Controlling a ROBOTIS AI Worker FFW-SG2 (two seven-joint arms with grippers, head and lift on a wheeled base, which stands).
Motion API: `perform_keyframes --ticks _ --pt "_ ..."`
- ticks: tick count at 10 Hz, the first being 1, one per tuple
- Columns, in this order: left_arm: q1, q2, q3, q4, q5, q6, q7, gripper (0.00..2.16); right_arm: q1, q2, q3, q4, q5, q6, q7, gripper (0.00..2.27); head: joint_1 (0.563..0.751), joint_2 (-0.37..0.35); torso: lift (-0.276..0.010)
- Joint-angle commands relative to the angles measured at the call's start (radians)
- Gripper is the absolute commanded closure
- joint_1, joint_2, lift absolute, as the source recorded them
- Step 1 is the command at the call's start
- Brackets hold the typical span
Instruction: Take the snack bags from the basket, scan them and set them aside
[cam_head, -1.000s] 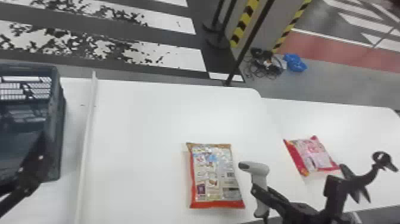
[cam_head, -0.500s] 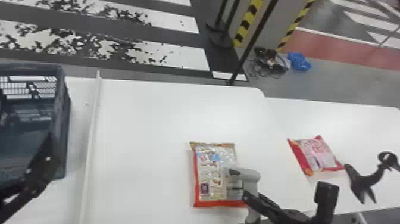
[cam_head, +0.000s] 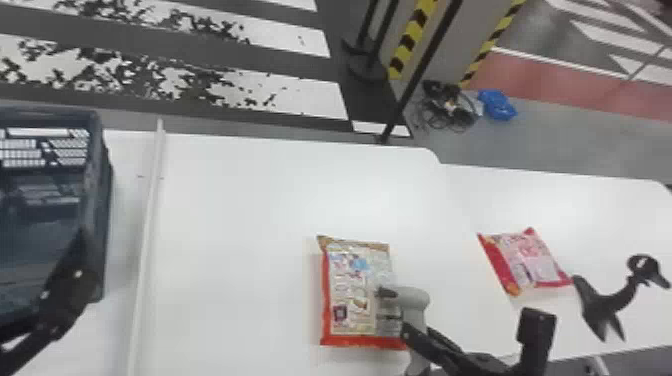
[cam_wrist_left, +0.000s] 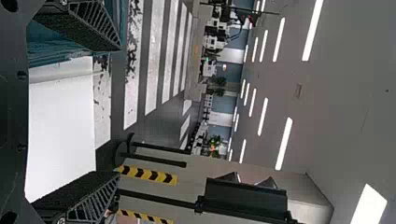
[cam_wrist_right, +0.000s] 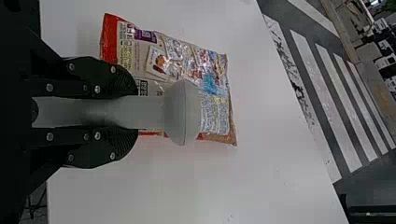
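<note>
In the head view my right gripper (cam_head: 412, 332) holds the grey scanner (cam_head: 416, 302) by its handle, its head over the right part of a snack bag (cam_head: 350, 295). That bag lies flat on the white table. In the right wrist view my right gripper (cam_wrist_right: 126, 113) is shut on the scanner (cam_wrist_right: 183, 113), which partly covers the snack bag (cam_wrist_right: 210, 74). A second, red and pink snack bag (cam_head: 532, 265) lies farther right. My left gripper (cam_head: 70, 280) is over the side of the dark basket (cam_head: 102, 200); in the left wrist view my left gripper (cam_wrist_left: 88, 112) has its fingers wide apart.
A white strip (cam_head: 146, 240) runs along the table (cam_head: 240, 240) just right of the basket. At the right front stands a black curved holder (cam_head: 607, 302), close to the red and pink bag. Posts and a striped pillar rise beyond the table's far edge.
The scanner in my right gripper has moved left, from beside the nearer snack bag to over its right part. The head view has shifted slightly; both bags rest in place.
</note>
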Motion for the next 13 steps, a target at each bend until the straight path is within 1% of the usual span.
perform_keyframes --ticks 1,2,4,5,6,8,9,11,13 --pt "0.001 -0.001 -0.005 0.0 -0.01 0.0 0.001 0.04 -0.001 -0.002 -0.014 -0.006 -0.013 -0.014 0.002 2.25 0.695 -0.35 -0.075" --pt "0.001 -0.001 -0.007 -0.002 -0.011 0.0 0.001 0.04 -0.015 -0.007 -0.039 -0.016 -0.025 -0.007 0.002 2.25 0.695 -0.35 -0.075" --pt "0.007 -0.001 -0.013 -0.006 -0.017 0.0 0.001 0.04 -0.08 -0.022 -0.083 0.0 -0.025 -0.004 0.002 2.25 0.695 -0.35 -0.075" --pt "0.012 0.0 -0.013 -0.009 -0.017 0.0 0.001 0.04 -0.12 -0.051 -0.091 0.04 -0.013 -0.007 0.002 2.25 0.695 -0.35 -0.075" --pt "0.012 0.006 -0.016 -0.009 -0.019 0.003 0.001 0.04 -0.162 -0.074 -0.1 0.094 0.013 -0.017 0.002 2.25 0.695 -0.35 -0.075" --pt "-0.007 0.025 -0.025 -0.002 -0.019 0.015 -0.004 0.04 -0.199 -0.108 -0.137 0.186 0.052 -0.066 -0.001 2.25 0.695 -0.35 -0.075" --pt "0.008 0.026 -0.02 -0.003 -0.019 0.003 -0.005 0.04 -0.231 -0.148 -0.132 0.243 0.07 -0.063 0.002 2.25 0.695 -0.35 -0.075" --pt "0.044 0.026 -0.008 -0.005 -0.019 -0.046 -0.007 0.04 -0.254 -0.191 -0.121 0.339 0.09 -0.099 0.017 2.25 0.695 -0.35 -0.075" --pt "0.047 0.026 -0.013 -0.011 -0.02 -0.046 -0.008 0.04 -0.264 -0.217 -0.069 0.413 0.138 -0.176 0.045 2.25 0.695 -0.35 -0.075"
